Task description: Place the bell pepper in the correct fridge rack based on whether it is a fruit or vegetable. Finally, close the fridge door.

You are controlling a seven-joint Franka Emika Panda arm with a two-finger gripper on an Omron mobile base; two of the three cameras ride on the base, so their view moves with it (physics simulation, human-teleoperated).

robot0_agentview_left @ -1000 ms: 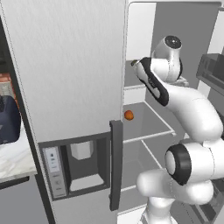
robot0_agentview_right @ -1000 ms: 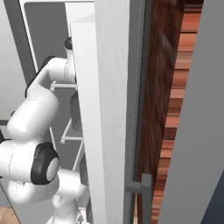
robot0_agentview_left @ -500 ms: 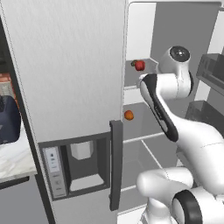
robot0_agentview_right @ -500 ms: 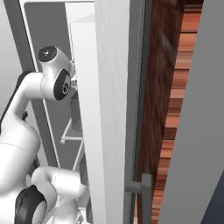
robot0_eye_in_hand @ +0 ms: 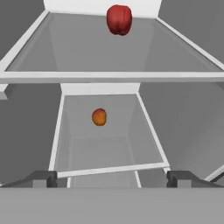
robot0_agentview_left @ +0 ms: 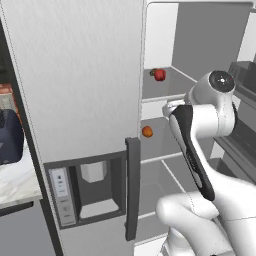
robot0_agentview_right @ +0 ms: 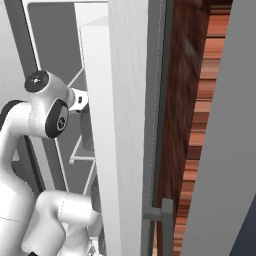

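Note:
The red bell pepper [robot0_agentview_left: 159, 75] lies by itself at the back of the fridge rack [robot0_agentview_left: 172, 89], the top pale-grey shelf. In the hand view the bell pepper [robot0_eye_in_hand: 119, 19] sits far back on that fridge rack [robot0_eye_in_hand: 109, 52]. My gripper [robot0_eye_in_hand: 111, 179] is open, drawn back in front of the shelves and below the top one, with nothing between its fingertips [robot0_eye_in_hand: 41, 178]. The fridge door [robot0_agentview_right: 129, 125] stands open on the right, its dark bins [robot0_agentview_left: 244, 145] facing the compartment and its bar handle [robot0_agentview_right: 165, 220] on the outside.
A small orange fruit [robot0_agentview_left: 147, 131] rests on the second shelf [robot0_eye_in_hand: 105, 144]. The closed left door with dispenser [robot0_agentview_left: 85, 185] and dark handle [robot0_agentview_left: 132, 190] borders the compartment. My white arm [robot0_agentview_left: 200, 150] fills the doorway. A brown wood-grain surface [robot0_agentview_right: 200, 125] lies beyond the open door.
The arm has pulled back and down from the top shelf. The bell pepper, hidden by the hand a second ago, now lies free on the shelf.

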